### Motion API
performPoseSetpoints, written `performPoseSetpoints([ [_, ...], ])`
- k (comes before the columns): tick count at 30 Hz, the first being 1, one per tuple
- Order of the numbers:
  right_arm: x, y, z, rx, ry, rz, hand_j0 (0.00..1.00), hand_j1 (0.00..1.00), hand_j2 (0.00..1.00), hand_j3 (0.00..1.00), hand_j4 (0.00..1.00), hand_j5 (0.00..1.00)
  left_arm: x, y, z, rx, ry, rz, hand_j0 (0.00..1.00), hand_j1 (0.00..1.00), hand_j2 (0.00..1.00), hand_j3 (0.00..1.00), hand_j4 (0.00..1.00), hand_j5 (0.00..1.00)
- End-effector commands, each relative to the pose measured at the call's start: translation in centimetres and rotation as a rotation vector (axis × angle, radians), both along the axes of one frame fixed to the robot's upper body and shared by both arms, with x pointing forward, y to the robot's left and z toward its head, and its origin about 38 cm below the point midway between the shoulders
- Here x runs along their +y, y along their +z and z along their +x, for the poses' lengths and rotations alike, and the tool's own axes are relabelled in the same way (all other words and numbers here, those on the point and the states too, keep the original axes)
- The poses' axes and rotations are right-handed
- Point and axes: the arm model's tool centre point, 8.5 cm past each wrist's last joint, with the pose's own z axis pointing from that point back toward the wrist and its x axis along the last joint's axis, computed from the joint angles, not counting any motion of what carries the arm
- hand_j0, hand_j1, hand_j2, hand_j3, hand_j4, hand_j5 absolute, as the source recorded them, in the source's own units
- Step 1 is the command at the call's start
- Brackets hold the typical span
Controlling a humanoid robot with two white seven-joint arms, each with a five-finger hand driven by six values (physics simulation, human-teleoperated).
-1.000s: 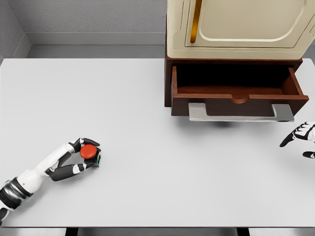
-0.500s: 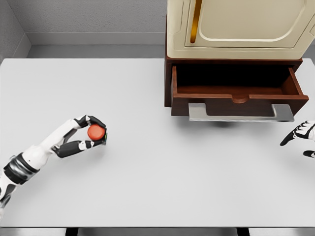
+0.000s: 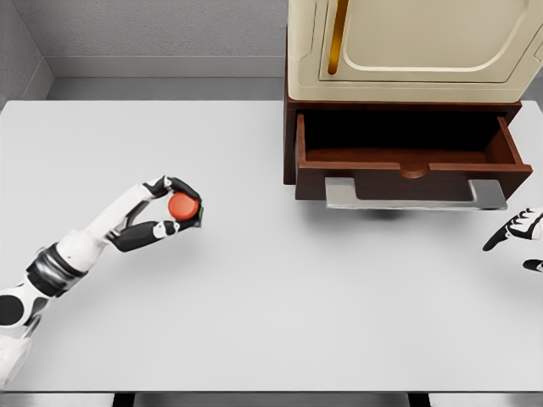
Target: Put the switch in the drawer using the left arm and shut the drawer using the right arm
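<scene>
While the left hand [image 3: 165,212] held the red switch [image 3: 183,206] pinched in its fingers [image 3: 146,231] above the counter [image 3: 271,305], the carrying step was under way. The open drawer [image 3: 407,157] lay well apart to the right; the right hand [image 3: 514,233] waited nearby, fingers relaxed, empty.

Left hand [image 3: 170,212] grips the switch [image 3: 183,206], seemingly above the table [image 3: 280,297].

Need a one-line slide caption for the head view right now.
Left hand grips the red switch over the table, drawer open.
</scene>
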Motion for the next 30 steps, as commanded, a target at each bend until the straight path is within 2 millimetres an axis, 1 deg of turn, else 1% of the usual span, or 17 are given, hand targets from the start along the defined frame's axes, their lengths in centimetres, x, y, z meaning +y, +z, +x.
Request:
performPoseSetpoints([
  [1,0.0,0.1,0.0,0.001,-0.002,0.005,0.68,0.68,0.68,0.68,0.68,0.68,-0.5,-0.1,0.0,0.001,0.0,-0.018,0.42,0.42,0.42,0.42,0.42,0.42],
  [3,0.0,0.0,0.0,0.002,-0.002,0.006,0.68,0.68,0.68,0.68,0.68,0.68,-1.2,0.2,0.3,-0.014,-0.006,-0.029,0.42,0.42,0.42,0.42,0.42,0.42],
  [7,-0.1,0.1,0.0,-0.001,-0.005,0.006,0.68,0.68,0.68,0.68,0.68,0.68,-1.8,0.8,0.8,-0.039,-0.012,-0.031,0.42,0.42,0.42,0.42,0.42,0.42],
  [9,-0.5,1.4,0.3,-0.042,-0.019,0.004,0.68,0.68,0.68,0.68,0.68,0.68,-2.4,1.2,1.2,-0.056,-0.016,-0.041,0.42,0.42,0.42,0.42,0.42,0.42],
  [20,-0.4,1.1,0.2,-0.033,-0.018,0.013,0.68,0.68,0.68,0.68,0.68,0.68,-4.5,3.1,2.5,-0.113,-0.034,-0.095,0.42,0.42,0.42,0.42,0.42,0.42],
  [24,-0.5,1.1,0.2,-0.035,-0.022,0.017,0.67,0.67,0.67,0.67,0.67,0.67,-5.0,4.2,3.1,-0.141,-0.042,-0.108,0.42,0.42,0.42,0.42,0.42,0.42],
  [27,-0.4,0.6,0.0,-0.032,-0.026,0.033,0.68,0.68,0.68,0.68,0.68,0.68,-5.8,4.7,3.4,-0.163,-0.048,-0.108,0.42,0.42,0.42,0.42,0.42,0.42],
  [28,-0.4,0.6,0.0,-0.031,-0.028,0.033,0.68,0.68,0.68,0.68,0.68,0.68,-6.6,4.9,3.5,-0.176,-0.054,-0.115,0.42,0.42,0.42,0.42,0.42,0.42],
  [29,-0.4,0.5,0.0,-0.029,-0.026,0.032,0.68,0.68,0.68,0.68,0.68,0.68,-6.8,5.0,3.6,-0.18,-0.055,-0.119,0.42,0.42,0.42,0.42,0.42,0.42],
  [30,-0.2,-0.5,-0.2,-0.011,-0.028,0.04,0.67,0.67,0.67,0.67,0.67,0.67,-7.0,5.1,3.6,-0.181,-0.056,-0.124,0.42,0.42,0.42,0.42,0.42,0.42],
])
